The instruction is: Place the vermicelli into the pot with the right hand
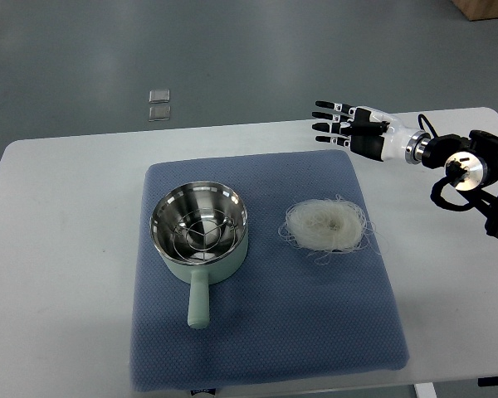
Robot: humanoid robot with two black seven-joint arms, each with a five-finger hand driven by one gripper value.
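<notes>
Top view: vermicelli, a pale tangled nest with loose strands, lies on the blue mat right of the pot. Right hand hovers beyond, fingers spread, empty.

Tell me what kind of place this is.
Probably a robotics lab or test room, not a home kitchen: a plain white table on a bare grey floor, a blue mat holding just one pot and vermicelli, with the robot's right hand hovering.
</notes>
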